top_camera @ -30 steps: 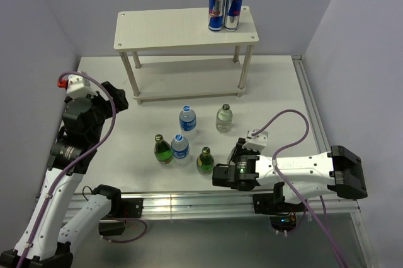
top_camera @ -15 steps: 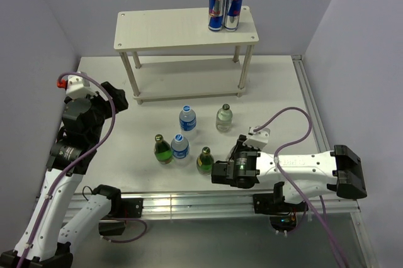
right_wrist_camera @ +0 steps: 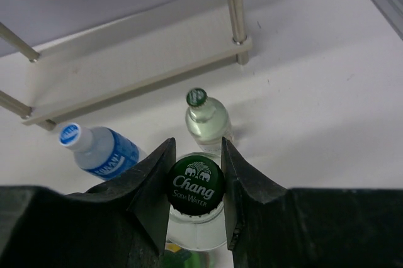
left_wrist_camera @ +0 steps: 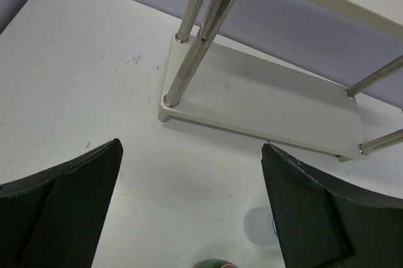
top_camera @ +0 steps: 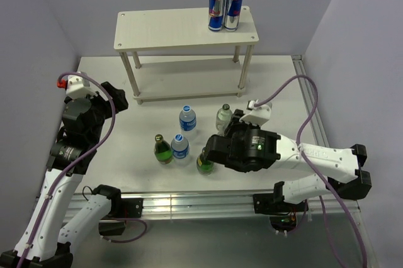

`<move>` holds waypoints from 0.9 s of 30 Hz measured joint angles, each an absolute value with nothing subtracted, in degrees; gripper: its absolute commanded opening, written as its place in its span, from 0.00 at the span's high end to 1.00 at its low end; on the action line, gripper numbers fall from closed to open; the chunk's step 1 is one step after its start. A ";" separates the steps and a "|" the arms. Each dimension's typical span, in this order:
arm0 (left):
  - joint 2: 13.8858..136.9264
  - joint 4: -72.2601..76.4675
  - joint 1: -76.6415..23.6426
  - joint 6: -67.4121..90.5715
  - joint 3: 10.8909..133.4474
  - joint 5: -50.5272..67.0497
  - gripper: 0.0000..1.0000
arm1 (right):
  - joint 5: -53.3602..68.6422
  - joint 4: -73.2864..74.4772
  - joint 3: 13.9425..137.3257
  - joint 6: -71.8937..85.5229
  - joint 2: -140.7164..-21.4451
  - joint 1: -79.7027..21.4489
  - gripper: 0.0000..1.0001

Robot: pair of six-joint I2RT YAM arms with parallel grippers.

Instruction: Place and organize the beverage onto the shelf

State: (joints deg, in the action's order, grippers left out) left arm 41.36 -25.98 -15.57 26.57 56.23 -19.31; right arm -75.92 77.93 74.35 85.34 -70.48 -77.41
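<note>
Clear bottle (right_wrist_camera: 196, 187) upright, long axis vertical, cap pointing straight up at the right wrist view. Right pincer (right_wrist_camera: 196, 167) pinches it at the neck, one finger on either side of the cap. Cap reads "Chang Soda Water" under a small emblem. We find it toward the near edge of the table (top_camera: 277, 85), in front of the shelf (top_camera: 186, 29), just right of a blue-label bottle (top_camera: 180, 146). A pale bottle (right_wrist_camera: 204, 120) stands just behind it. Left pincer (left_wrist_camera: 192, 202) spread wide, holding nothing
</note>
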 measured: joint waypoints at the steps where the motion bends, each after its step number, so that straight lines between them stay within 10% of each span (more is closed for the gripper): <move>1: 41.32 -25.98 -15.57 26.57 56.23 -19.31 0.01 | -76.14 78.28 77.23 83.66 -71.18 -77.32 1.00; 18: 40.66 -25.96 -14.57 26.55 56.21 -18.83 0.01 | -78.83 77.17 134.02 40.23 -101.78 -76.20 1.00; 27: 40.45 -25.93 -13.10 26.39 55.99 -17.85 0.01 | -56.84 43.29 95.24 9.63 -74.19 -62.33 1.00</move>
State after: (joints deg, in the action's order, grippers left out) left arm 40.45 -25.93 -13.10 26.39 55.99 -17.85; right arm -56.84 43.29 95.24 9.63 -74.19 -62.33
